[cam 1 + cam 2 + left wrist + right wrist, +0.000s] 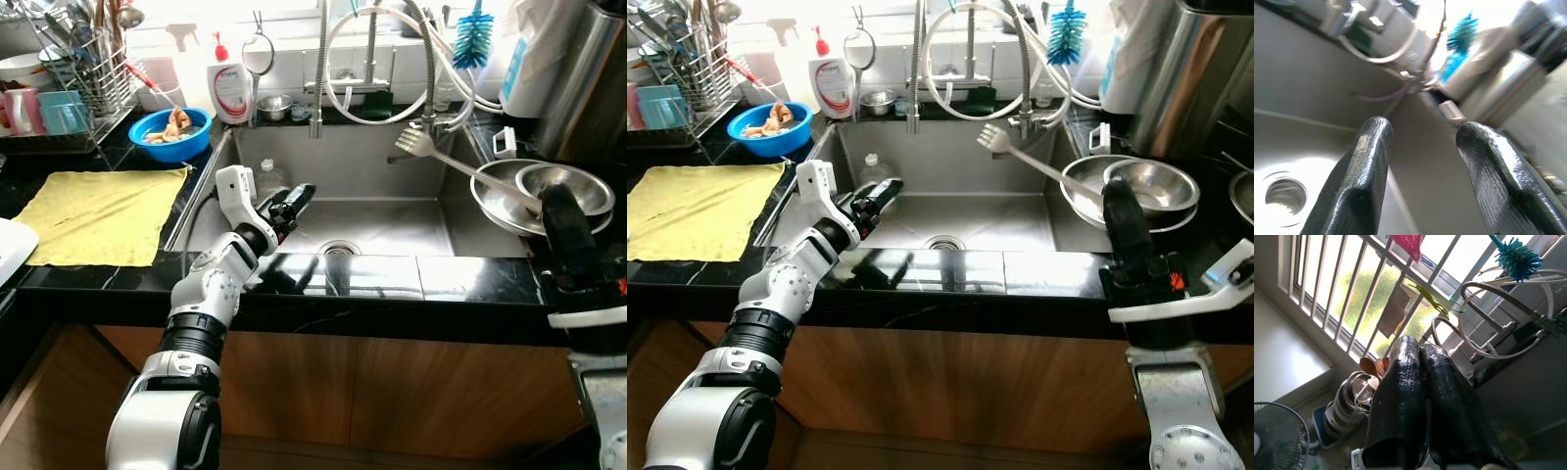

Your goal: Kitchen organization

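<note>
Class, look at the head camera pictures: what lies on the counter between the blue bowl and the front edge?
A yellow cloth lies flat between the blue bowl and the counter's front edge, in both eye views.

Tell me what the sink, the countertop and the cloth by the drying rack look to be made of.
Sink: brushed stainless steel by the look, grey with soft, dull reflections.
Countertop: polished black stone or a stone-like slab; it is glossy, mirrors the light, and shows faint pale veins.
Yellow cloth: soft woven or microfibre fabric, probably; matte, lying flat with slight wrinkles and a limp edge.
</note>
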{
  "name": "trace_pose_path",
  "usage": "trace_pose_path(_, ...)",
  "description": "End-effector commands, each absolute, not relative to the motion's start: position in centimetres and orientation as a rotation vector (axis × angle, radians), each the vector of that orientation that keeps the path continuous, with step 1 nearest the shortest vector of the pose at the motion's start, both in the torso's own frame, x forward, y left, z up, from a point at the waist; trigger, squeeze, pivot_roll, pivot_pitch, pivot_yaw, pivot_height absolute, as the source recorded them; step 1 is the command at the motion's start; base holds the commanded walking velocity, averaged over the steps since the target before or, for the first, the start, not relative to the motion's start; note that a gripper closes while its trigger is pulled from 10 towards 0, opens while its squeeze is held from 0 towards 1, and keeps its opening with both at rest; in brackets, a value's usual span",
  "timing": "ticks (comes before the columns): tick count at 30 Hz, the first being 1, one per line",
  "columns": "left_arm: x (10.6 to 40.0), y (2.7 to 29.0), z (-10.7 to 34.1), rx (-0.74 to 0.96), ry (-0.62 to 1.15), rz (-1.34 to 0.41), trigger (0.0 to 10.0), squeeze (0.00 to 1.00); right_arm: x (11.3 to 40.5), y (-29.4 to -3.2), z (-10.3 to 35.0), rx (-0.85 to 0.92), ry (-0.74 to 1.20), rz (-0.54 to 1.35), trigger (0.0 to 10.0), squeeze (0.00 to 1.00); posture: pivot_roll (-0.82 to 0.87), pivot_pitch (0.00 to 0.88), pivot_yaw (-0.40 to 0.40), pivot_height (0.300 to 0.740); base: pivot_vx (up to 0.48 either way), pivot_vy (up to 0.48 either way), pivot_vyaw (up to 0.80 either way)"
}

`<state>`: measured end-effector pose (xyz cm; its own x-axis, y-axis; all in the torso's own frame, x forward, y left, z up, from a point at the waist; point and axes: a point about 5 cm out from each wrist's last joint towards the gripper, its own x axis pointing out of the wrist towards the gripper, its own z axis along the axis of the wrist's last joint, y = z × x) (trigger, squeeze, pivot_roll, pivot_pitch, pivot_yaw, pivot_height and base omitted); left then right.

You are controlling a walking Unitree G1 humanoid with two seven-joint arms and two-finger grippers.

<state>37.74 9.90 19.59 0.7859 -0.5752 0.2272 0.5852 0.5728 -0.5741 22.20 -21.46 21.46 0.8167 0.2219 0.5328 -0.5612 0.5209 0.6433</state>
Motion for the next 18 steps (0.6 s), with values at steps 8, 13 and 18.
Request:
trace_pose_path(8, 36.0, 9.4, 21.1, -0.848, -0.009, -0.885, 10.0, 0.0, 21.0, -20.3, 20.8, 0.973, -0.39, 0.541, 10.0, 0.0, -0.03, 0.0, 0.053, 0.74, 0.0, 0.0, 0.0)
trace_pose_path(13, 35.1, 8.7, 21.5, -0.844, 0.005, -0.975, 10.0, 0.0, 20.6, -19.5, 20.4, 1.003, -0.381, 0.567, 10.0, 0.0, -0.02, 0.0, 0.055, 0.74, 0.0, 0.0, 0.0)
trace_pose_path(18, 34.4, 8.0, 21.5, -0.825, 0.015, -1.011, 10.0, 0.0, 20.2, -19.0, 19.8, 1.021, -0.371, 0.576, 10.0, 0.0, -0.03, 0.0, 0.056, 0.74, 0.0, 0.0, 0.0)
